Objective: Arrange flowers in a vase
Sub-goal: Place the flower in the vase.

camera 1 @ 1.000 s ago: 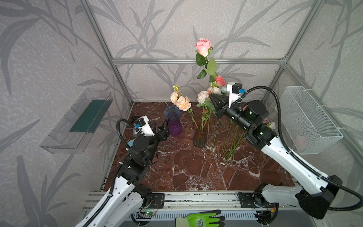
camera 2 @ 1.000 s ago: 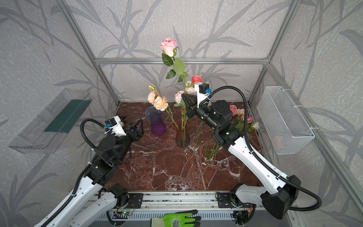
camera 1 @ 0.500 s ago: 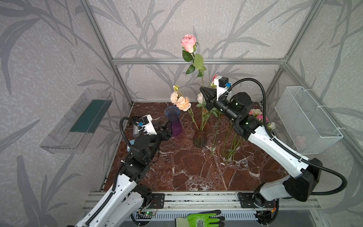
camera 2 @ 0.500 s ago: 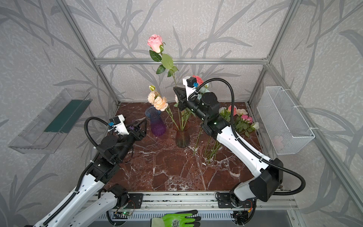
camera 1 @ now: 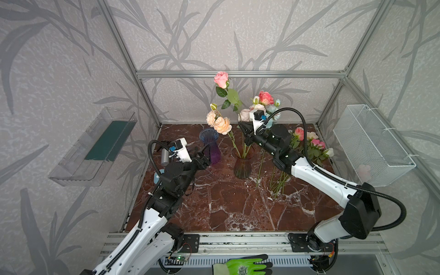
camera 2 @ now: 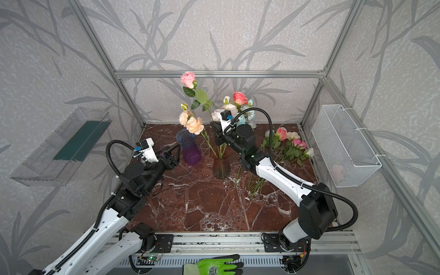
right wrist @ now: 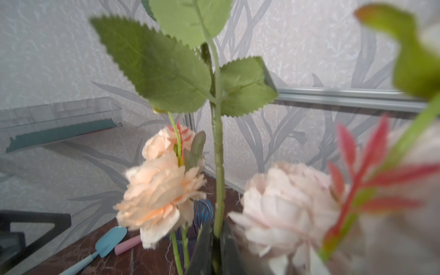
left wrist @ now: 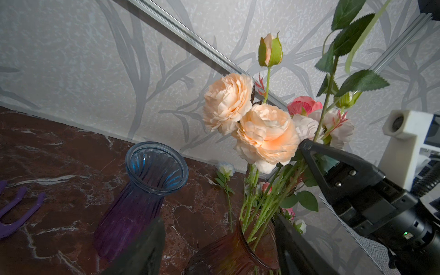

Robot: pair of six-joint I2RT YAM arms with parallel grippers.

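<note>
R fingers (right wrist: 202,252) pinch pink rose (camera 1: 221,79) stem above brown vase (camera 1: 242,167) w/ other flowers (camera 1: 219,122). L fingers (left wrist: 147,247) wide, empty, near purple vase (camera 1: 213,152). Spare flowers (camera 1: 309,145) lie on surface (camera 1: 226,202) beside R arm (camera 1: 319,178).

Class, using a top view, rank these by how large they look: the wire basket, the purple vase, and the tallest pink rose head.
1. wire basket
2. purple vase
3. pink rose head

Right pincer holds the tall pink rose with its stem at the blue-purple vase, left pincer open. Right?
No. The right pincer holds the pink rose at the amber vase, with the peach peonies; the blue-purple vase stands empty, as the left wrist view shows. The left pincer is open.
</note>
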